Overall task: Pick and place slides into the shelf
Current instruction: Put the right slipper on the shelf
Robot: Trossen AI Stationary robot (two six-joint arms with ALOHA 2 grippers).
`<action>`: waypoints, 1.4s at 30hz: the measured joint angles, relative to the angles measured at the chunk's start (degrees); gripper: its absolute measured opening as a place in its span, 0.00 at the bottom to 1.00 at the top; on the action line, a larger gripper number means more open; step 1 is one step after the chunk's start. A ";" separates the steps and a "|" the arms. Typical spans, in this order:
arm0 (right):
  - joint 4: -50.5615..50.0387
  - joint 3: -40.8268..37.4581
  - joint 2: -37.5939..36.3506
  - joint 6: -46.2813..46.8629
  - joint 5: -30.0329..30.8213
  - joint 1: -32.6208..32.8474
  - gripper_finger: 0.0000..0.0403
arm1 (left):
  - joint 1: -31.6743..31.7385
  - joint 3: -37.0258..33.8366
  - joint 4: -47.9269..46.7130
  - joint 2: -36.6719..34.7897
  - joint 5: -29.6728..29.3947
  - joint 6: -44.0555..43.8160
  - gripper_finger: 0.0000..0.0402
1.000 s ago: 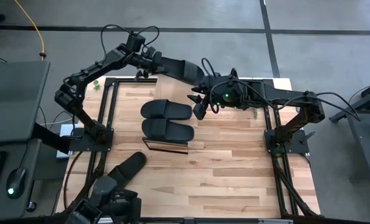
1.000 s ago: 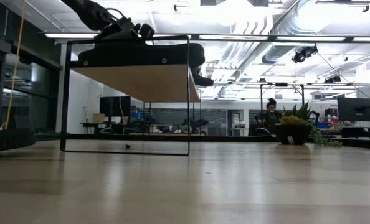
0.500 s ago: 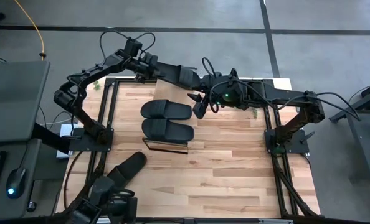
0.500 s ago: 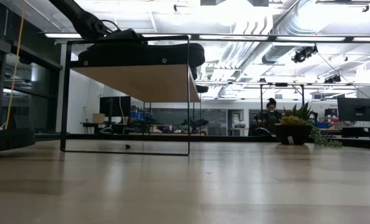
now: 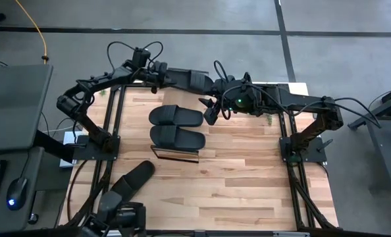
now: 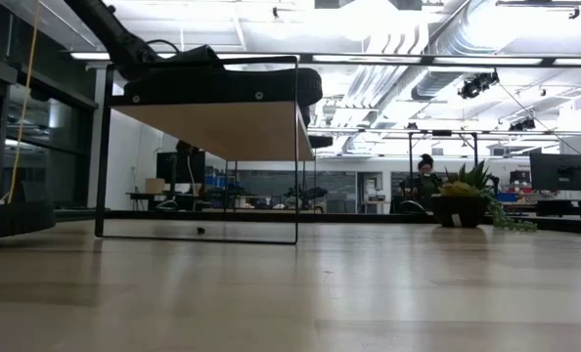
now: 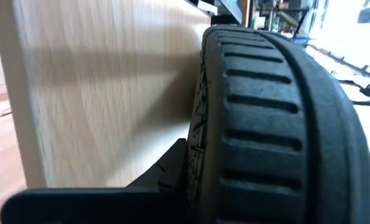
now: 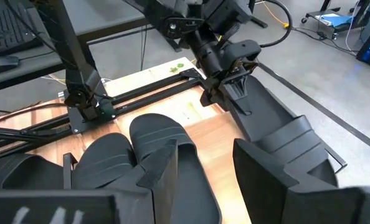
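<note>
Logged on the shelf (image 5: 174,155): two slides, side by side across the plank, the farther one (image 5: 176,116) and the nearer one (image 5: 177,138) just beside each other, straps up. From the low view, seen as a dark band of soles on top of the light-wood plank, carried on a thin black frame standing on the bench (image 5: 248,178). Third slide (image 5: 190,79) noted at the far end of the shelf, being set down on the plank beyond the other two, gripped at one end by the left gripper (image 5: 161,74), fingers (image 8: 217,94) pinched narrow on it; in the left wrist view, ribbed strap filling the frame with light wood close behind. Fourth slide (image 5: 133,179) found lying loose on the bench at the near left corner, well apart from the shelf. Right gripper (image 5: 212,113) recorded just beside the right end of the shelf, near the farther slide, fingers spread with nothing between them. Bench surface: pale slatted wood, edged by black frame rails. Beyond it, in the low view: large open room with bright ceiling lights and ductwork, a potted plant (image 6: 467,196) at the far edge, and a person (image 6: 425,171) standing far back.
</note>
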 joint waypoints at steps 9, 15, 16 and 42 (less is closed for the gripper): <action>0.02 0.00 0.00 0.57 -0.07 -1.25 0.36 | -0.16 -0.45 1.56 0.02 -4.74 -1.92 0.25; 0.04 0.00 0.00 0.59 -0.54 -2.08 0.36 | -0.12 -0.45 1.50 0.02 -5.28 -2.13 0.35; 0.02 0.00 0.00 0.61 -0.55 -2.22 0.36 | -0.12 -0.46 1.39 0.02 -5.23 -2.12 0.36; 0.13 0.00 0.00 2.83 -0.26 -2.25 0.36 | 6.39 0.74 -9.05 0.04 3.46 14.42 0.73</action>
